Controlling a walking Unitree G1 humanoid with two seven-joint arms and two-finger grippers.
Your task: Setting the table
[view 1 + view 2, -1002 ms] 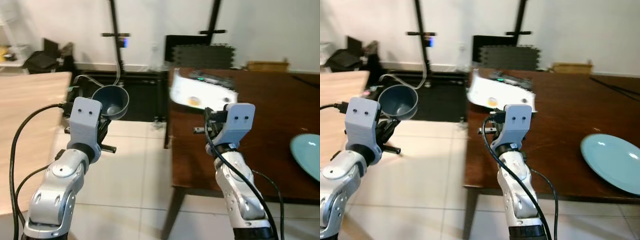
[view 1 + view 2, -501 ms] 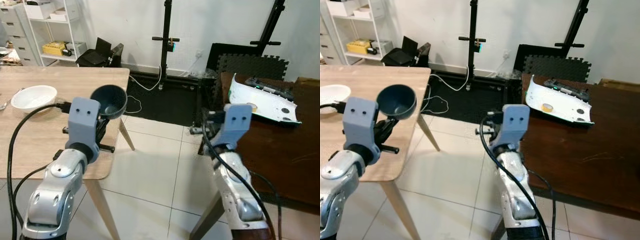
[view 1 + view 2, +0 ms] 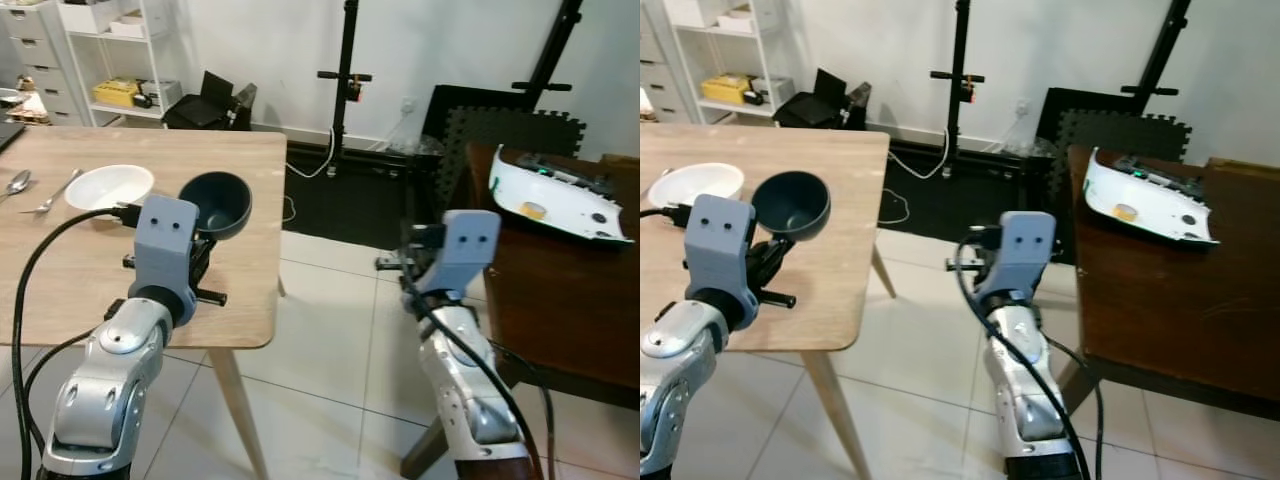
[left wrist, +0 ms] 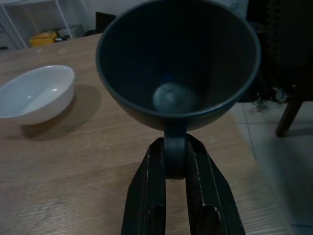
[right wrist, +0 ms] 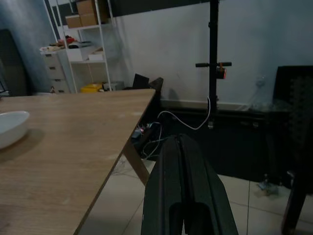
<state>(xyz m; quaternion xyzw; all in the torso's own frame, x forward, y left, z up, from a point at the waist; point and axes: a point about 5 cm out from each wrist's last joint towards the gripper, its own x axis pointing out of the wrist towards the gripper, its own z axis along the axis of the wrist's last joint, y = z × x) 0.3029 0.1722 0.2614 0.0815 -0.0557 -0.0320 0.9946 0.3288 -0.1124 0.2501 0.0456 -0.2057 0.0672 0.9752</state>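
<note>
My left gripper (image 4: 175, 161) is shut on the handle of a dark blue cup (image 3: 215, 204), which it holds upright above the near right part of a light wooden table (image 3: 60, 270). A white bowl (image 3: 108, 187) rests on that table just left of the cup, also seen as the white bowl (image 4: 35, 93). A spoon and a fork lie at the table's left edge. My right gripper (image 5: 182, 147) is shut and empty, held up over the tiled floor between the two tables.
A dark brown table (image 3: 560, 290) stands to the right with a white device (image 3: 558, 194) on it. Black stands (image 3: 347, 80), foam mats (image 3: 500, 125), cables and white shelving (image 3: 105, 50) line the back wall. Tiled floor (image 3: 330, 340) separates the tables.
The whole view has swung left, bringing the wooden table, white bowl, spoon and fork further in and pushing the dark table to the right. The cup stays held in my left gripper.
</note>
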